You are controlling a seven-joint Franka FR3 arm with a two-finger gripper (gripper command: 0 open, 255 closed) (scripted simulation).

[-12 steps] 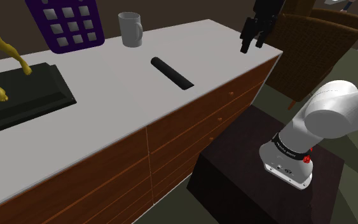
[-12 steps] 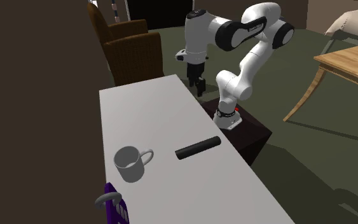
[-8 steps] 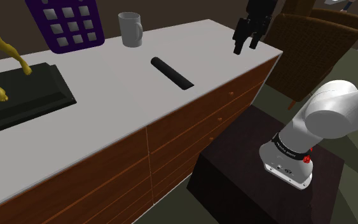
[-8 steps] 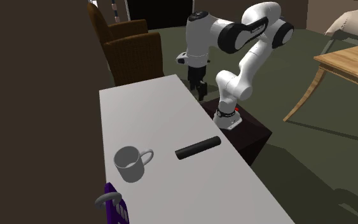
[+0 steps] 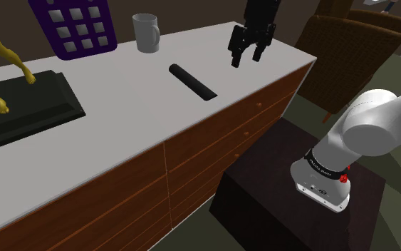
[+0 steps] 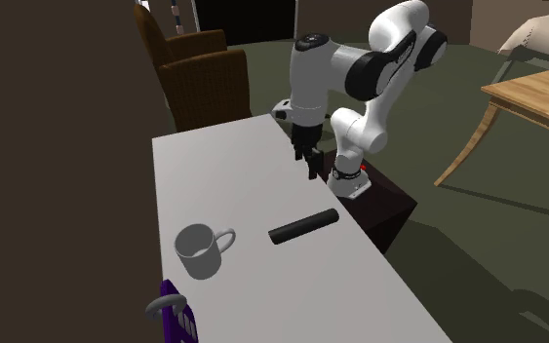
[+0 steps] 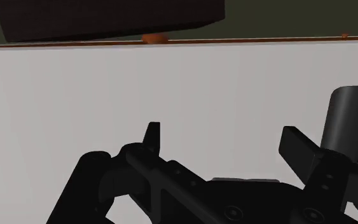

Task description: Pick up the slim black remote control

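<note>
The slim black remote (image 5: 191, 82) lies flat on the white counter top (image 5: 120, 107), near its front edge. It lies on the same top (image 6: 233, 175) in the second exterior view as a dark bar (image 6: 302, 226). My black gripper (image 5: 246, 60) hangs above the counter, to the shoulder view's right of the remote and apart from it. From the second exterior view the gripper (image 6: 310, 168) points down over the top's far part. It is open, with nothing between the fingers. In the wrist view one end of the remote (image 7: 350, 121) shows just beside a finger (image 7: 298, 144).
A grey mug (image 5: 147, 32) and a purple basket (image 5: 74, 25) stand at the counter's back. A gold figure on a dark base (image 5: 21, 107) takes up the shoulder view's left. Brown wicker chairs (image 5: 352, 46) stand past the counter's end. The dark stand (image 5: 298, 192) is below.
The gripper has swung from beyond the counter's end to above the white top, nearer the remote. The remote and the mug have not moved.
</note>
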